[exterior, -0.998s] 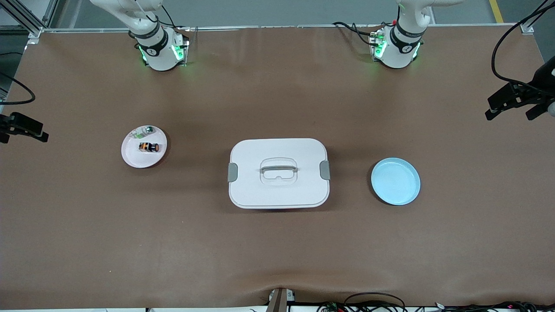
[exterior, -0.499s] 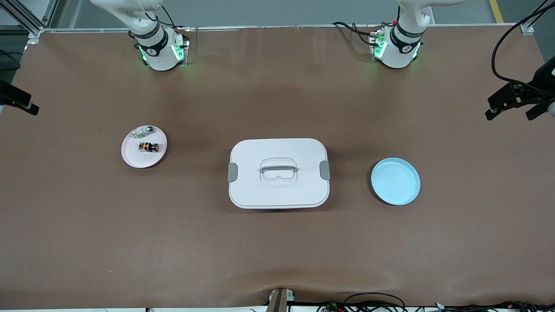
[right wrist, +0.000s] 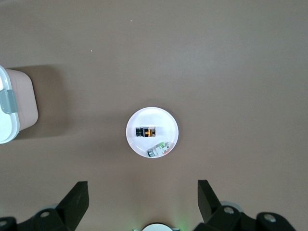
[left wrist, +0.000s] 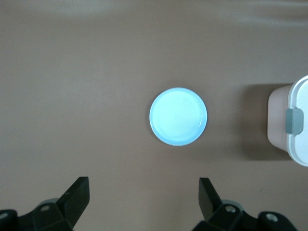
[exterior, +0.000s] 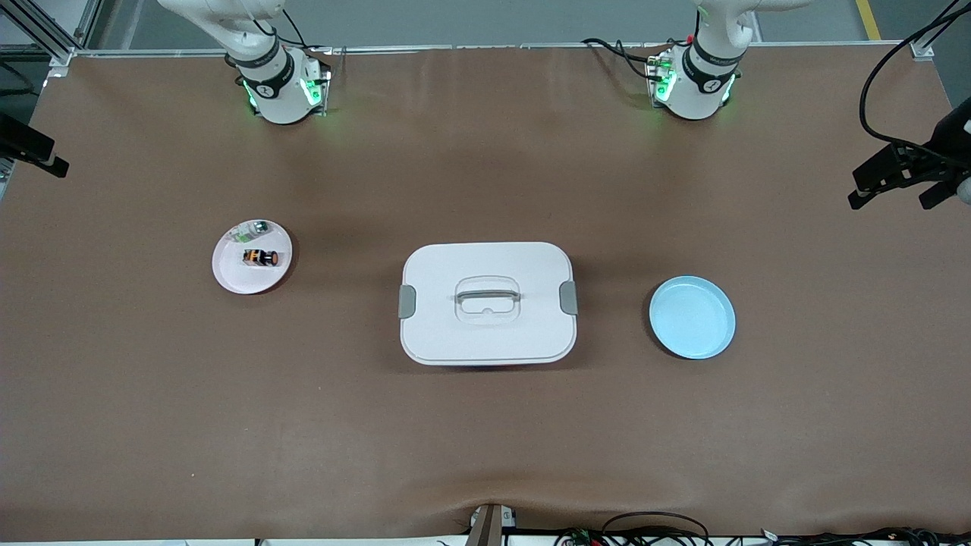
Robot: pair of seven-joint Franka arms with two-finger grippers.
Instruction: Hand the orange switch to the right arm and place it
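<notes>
The orange switch [exterior: 260, 258] is a tiny black part with orange markings. It lies on a small white plate [exterior: 235, 279] toward the right arm's end of the table, and also shows in the right wrist view [right wrist: 147, 131]. My right gripper [right wrist: 143, 187] is open and empty, high over the table beside that plate [right wrist: 166, 120]. Only part of it shows in the front view [exterior: 30, 152]. My left gripper [left wrist: 143, 185] is open and empty, high over the left arm's end of the table [exterior: 894, 199].
A small white, green and silver part [exterior: 254, 227] lies on the same white plate. A white lidded box [exterior: 485, 326] with a handle stands mid-table. An empty light blue plate [exterior: 692, 317] lies toward the left arm's end and shows in the left wrist view [left wrist: 178, 116].
My right gripper has moved along the edge of the front view toward the robots' side of the table. The switch, plates, box and left gripper have not moved.
</notes>
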